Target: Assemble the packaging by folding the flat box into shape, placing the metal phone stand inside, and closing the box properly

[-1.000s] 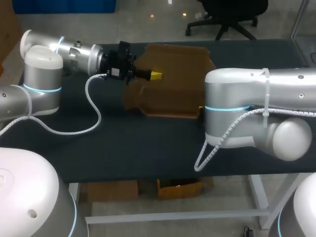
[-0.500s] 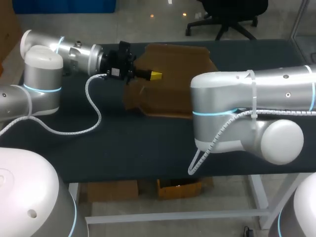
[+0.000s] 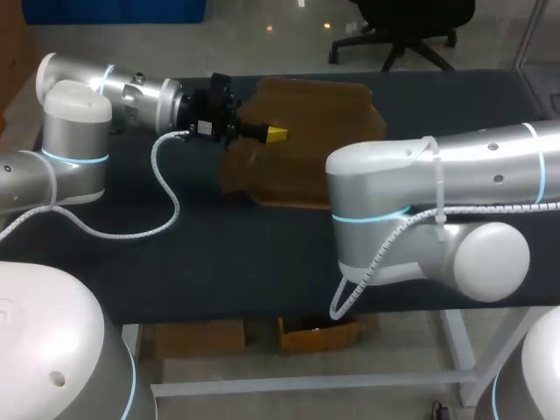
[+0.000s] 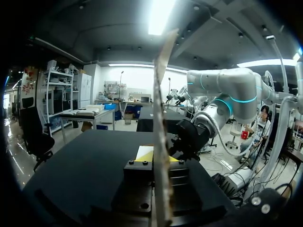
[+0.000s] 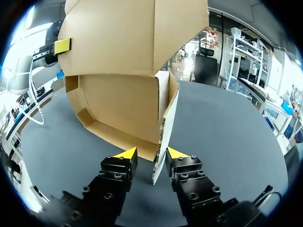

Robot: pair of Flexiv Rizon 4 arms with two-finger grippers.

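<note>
Dark desk [image 3: 219, 254] fills the head view, and the left arm [image 3: 131, 96] reaches in from its left side, well above the surface. The left jaws are clamped on the left edge of the brown cardboard box [image 3: 306, 131], with one yellow fingertip [image 3: 276, 133] lying on top of the sheet. In the left wrist view the sheet runs edge-on between the two jaw blocks.

The box sits at the far middle of the desk, partly folded, with a broad panel raised and a side flap [image 5: 165, 127] standing up. It looks light and thin, stiff across its panels and ready to bend at the creases. I judge it best held on a flat panel or a flap edge close to a crease, with a modest squeeze. A hard pinch would likely dent it, and the smooth card may slip in a loose one.

Further right, the right arm [image 3: 437, 201] crosses over the desk. The right jaws stand apart, one yellow fingertip [image 5: 127, 152] on each side of the upright flap, with a gap showing beside it.

From above, the right arm hides the box's right part and the right jaws. The box's underside is hidden too. The metal phone stand shows in no view.
</note>
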